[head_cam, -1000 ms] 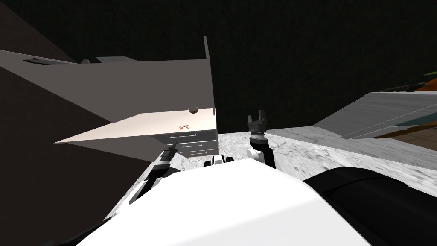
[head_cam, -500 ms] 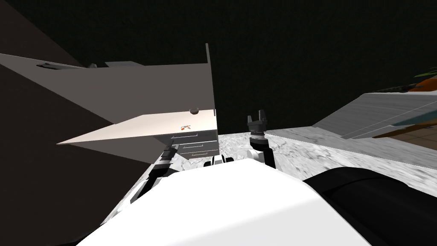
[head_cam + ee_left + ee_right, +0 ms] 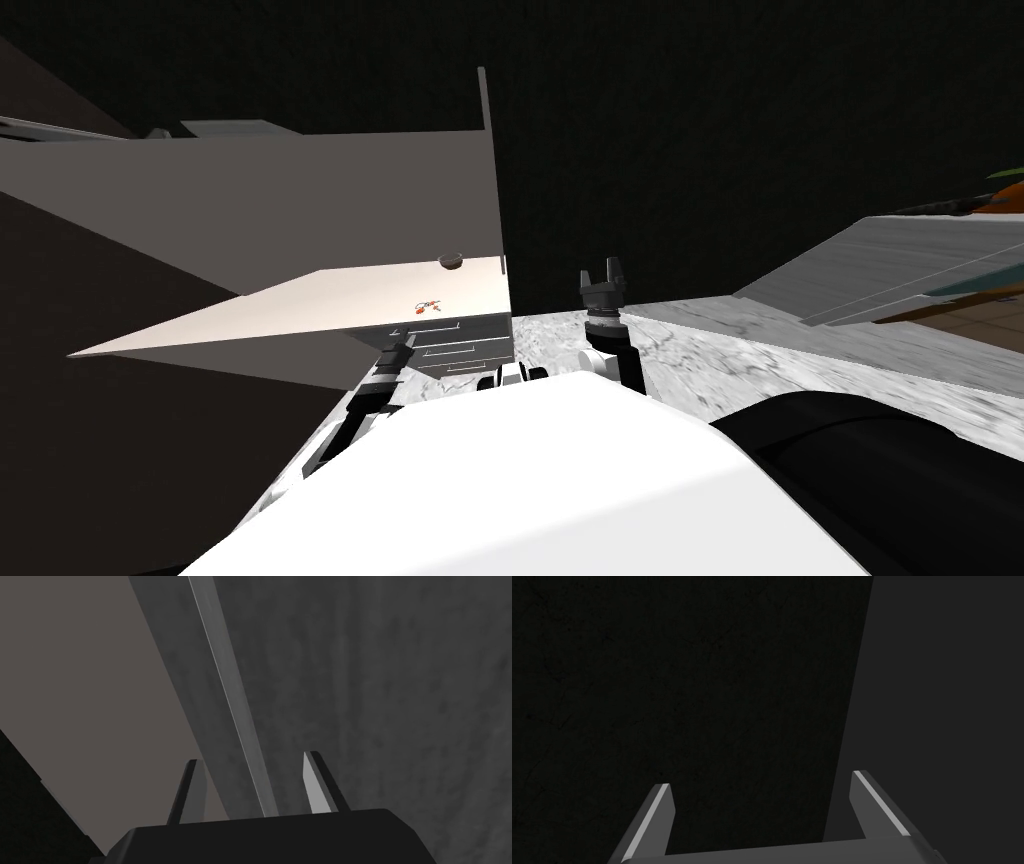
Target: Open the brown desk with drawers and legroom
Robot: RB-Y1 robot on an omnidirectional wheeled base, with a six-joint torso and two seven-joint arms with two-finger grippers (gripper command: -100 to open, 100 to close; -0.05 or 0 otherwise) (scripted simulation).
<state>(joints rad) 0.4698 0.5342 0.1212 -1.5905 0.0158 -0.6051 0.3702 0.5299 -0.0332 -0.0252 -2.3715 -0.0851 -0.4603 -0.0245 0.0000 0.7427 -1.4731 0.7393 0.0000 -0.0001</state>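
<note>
Desk (image 3: 330, 295) is standing just ahead on my left, its pale top over grey drawers (image 3: 465, 345). Left gripper (image 3: 251, 758) is sitting at the desk's drawer front, fingers wide, straddling the handle (image 3: 225, 686) without pressing it. I judge it should be closing squarely on that bar, then pulling straight away from the desk. Right gripper (image 3: 603, 270) is hanging open off the desk's right end. Against a second ago, the desk top is spreading further left in the head view, and the left gripper is lying closer under the desk's edge.
</note>
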